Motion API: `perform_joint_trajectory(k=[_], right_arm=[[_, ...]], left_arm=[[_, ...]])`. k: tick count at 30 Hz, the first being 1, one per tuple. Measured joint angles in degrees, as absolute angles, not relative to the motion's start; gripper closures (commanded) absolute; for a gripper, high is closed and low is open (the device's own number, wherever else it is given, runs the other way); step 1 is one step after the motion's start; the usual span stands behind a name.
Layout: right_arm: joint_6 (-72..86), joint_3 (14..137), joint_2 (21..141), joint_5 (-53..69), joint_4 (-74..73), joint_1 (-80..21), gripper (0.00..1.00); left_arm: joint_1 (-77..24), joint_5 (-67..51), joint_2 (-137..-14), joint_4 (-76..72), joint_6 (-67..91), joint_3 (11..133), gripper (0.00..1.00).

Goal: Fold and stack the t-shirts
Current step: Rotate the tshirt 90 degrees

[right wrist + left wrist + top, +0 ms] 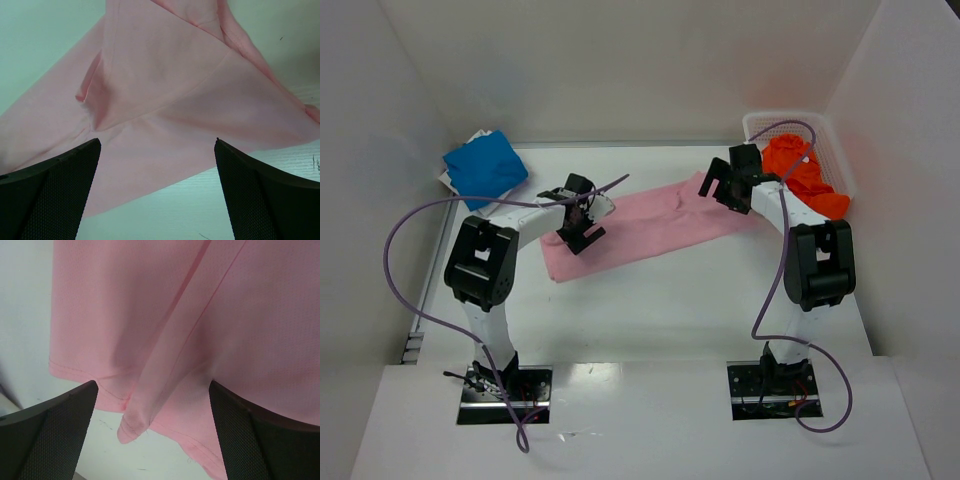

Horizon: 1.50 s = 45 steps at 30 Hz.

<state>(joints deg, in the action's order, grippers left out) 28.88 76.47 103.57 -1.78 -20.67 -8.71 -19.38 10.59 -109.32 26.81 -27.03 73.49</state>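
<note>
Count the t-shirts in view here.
3: a folded blue shirt at the far left corner, a pink shirt spread out mid-table, and an orange shirt bunched in the white basket at far right. More may be hidden beneath it.

— What sits in the upper right of the frame?
— A white lattice basket (832, 145), tucked into the corner where the back wall (620, 70) meets the right wall (905, 150).
— And underneath everything?
— A white table (650, 310), glossy along its near edge at the bottom, boxed in by white panels.
</note>
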Motion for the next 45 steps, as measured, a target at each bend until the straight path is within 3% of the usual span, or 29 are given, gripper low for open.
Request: perform_joint_trajectory(k=[10,24,45], right_arm=[[28.86,76.93,103.59,-1.3,-21.1,-8.71,0.0],[28.58,78.81,107.48,-1.28,-21.41,-8.71,0.0],[27.77,91.48,123.22,-0.86,-21.96,-9.3,0.0]], left_arm=[[-20.67,11.31,-109.54,27.14,-26.81,73.82,0.0],[-30.74,7.11,-107.85,32.84,-23.2,72.42,0.0],[-36.4,-1.61,-107.92,39.05,-17.76,72.36,0.0]])
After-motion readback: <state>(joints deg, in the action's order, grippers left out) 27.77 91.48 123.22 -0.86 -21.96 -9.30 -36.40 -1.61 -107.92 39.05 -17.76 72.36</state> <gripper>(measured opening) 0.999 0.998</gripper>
